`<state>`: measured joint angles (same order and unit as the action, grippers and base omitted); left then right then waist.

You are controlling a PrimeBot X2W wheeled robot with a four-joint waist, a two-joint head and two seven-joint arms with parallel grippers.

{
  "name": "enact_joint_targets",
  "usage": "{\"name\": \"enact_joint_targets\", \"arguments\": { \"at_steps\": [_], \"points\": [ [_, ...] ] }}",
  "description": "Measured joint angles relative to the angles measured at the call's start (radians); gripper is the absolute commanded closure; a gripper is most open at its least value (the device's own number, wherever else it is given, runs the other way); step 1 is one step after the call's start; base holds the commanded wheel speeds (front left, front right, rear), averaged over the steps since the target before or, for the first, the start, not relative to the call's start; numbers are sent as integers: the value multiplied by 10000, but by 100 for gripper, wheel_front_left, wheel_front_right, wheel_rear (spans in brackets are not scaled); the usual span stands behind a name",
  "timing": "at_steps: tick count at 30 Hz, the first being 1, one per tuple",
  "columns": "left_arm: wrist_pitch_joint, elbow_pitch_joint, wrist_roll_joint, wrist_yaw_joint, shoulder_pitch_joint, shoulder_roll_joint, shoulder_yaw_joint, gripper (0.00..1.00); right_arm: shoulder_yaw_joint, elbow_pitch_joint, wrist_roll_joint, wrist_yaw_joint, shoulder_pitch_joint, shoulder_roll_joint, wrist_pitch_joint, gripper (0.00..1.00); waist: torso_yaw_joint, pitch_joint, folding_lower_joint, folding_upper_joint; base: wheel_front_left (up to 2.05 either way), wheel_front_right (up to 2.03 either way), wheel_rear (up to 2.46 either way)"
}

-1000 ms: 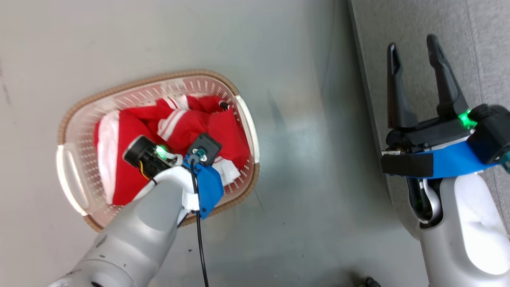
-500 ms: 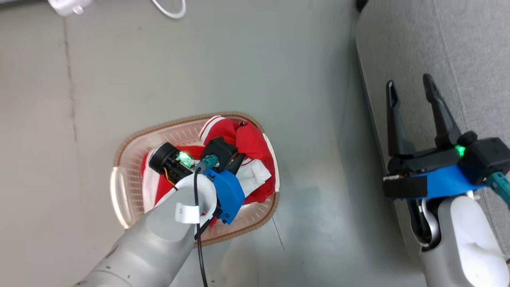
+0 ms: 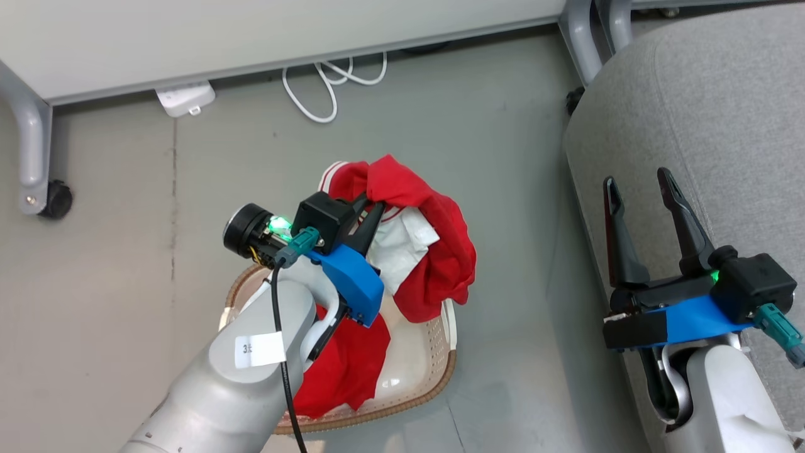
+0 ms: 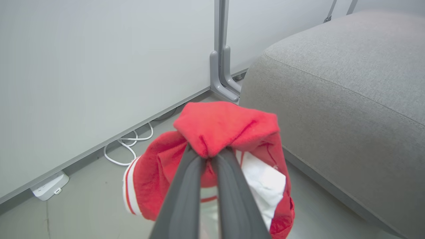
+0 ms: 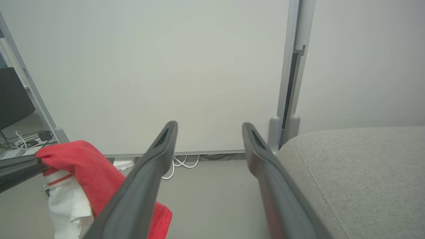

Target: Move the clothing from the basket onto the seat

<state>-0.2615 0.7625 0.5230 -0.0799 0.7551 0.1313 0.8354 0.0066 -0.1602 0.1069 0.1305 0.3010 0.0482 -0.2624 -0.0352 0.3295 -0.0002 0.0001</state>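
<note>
My left gripper (image 3: 372, 209) is shut on a bunched fold of the striped red clothing (image 3: 440, 251), which hangs lifted above the basket (image 3: 443, 384) with its white lining showing. In the left wrist view the gripper (image 4: 208, 153) pinches the red garment (image 4: 229, 124) at its top. A plain red garment (image 3: 343, 371) still lies in the basket, partly hidden by my left forearm. The grey seat (image 3: 723, 119) is to the right. My right gripper (image 3: 636, 182) stands open and empty at the seat's edge; the right wrist view shows it (image 5: 209, 127) beside the seat (image 5: 358, 172).
A white partition runs along the far side on grey legs, one with a castor (image 3: 49, 199). A white power strip (image 3: 185, 97) and looped white cable (image 3: 321, 85) lie on the grey floor beneath it. Another grey leg (image 3: 582, 38) stands by the seat's far corner.
My left gripper has risen out of the basket, pulling the striped red garment up with it. The head camera has tilted up, so the whole picture has shifted. The right gripper stays open.
</note>
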Motion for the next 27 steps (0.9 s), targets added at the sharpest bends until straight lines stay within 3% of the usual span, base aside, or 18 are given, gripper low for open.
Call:
{"name": "enact_joint_targets", "arguments": {
  "at_steps": [12, 27],
  "points": [
    [-2, -1174, -688, -4, -122, -219, -1233, 100, -71, -171, 102, 0, -714, 0, 0, 0, 148, -1244, 0, 0, 0, 0, 0],
    [-2, -1143, -1024, -257, -372, -441, -1480, 100, -59, -211, 169, 0, -1337, 2, 0, 0, 267, -2277, 1, 0, 0, 0, 0]
  ]
}}
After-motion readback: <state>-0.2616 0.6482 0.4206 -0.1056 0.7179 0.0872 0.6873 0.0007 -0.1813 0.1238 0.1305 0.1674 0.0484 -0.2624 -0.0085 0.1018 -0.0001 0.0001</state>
